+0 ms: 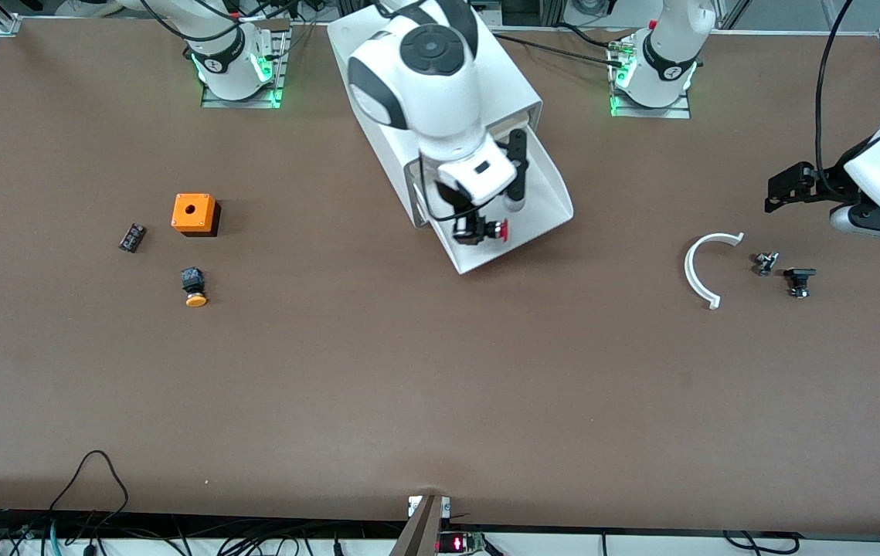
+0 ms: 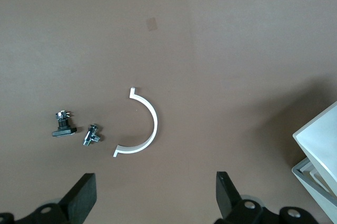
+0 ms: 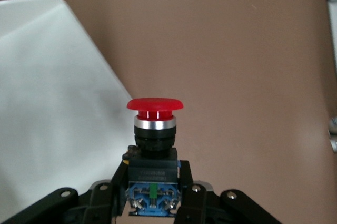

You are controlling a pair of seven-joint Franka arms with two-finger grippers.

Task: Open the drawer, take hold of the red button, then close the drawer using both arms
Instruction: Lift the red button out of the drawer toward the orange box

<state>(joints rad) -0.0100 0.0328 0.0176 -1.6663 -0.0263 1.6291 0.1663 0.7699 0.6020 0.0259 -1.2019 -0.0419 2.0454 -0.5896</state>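
Observation:
The white cabinet [image 1: 440, 100] stands at the middle of the table by the robots' bases, its drawer [image 1: 544, 201] pulled open toward the front camera. My right gripper [image 1: 478, 229] is over the open drawer, shut on the black body of the red-capped button [image 1: 495, 229]. In the right wrist view the button [image 3: 154, 129] sits between the fingers [image 3: 184, 182] of the right gripper [image 3: 152, 192], cap outward, with the table behind it and the white drawer at the left. My left gripper [image 1: 783, 193] is open and empty over the table at the left arm's end. It also shows in the left wrist view [image 2: 155, 197].
A white half ring [image 1: 706, 266], a small metal fitting [image 1: 766, 262] and a black part [image 1: 799, 279] lie under the left gripper. At the right arm's end are an orange cube with a hole [image 1: 194, 213], an orange-yellow-capped button [image 1: 194, 287] and a small black piece [image 1: 131, 237].

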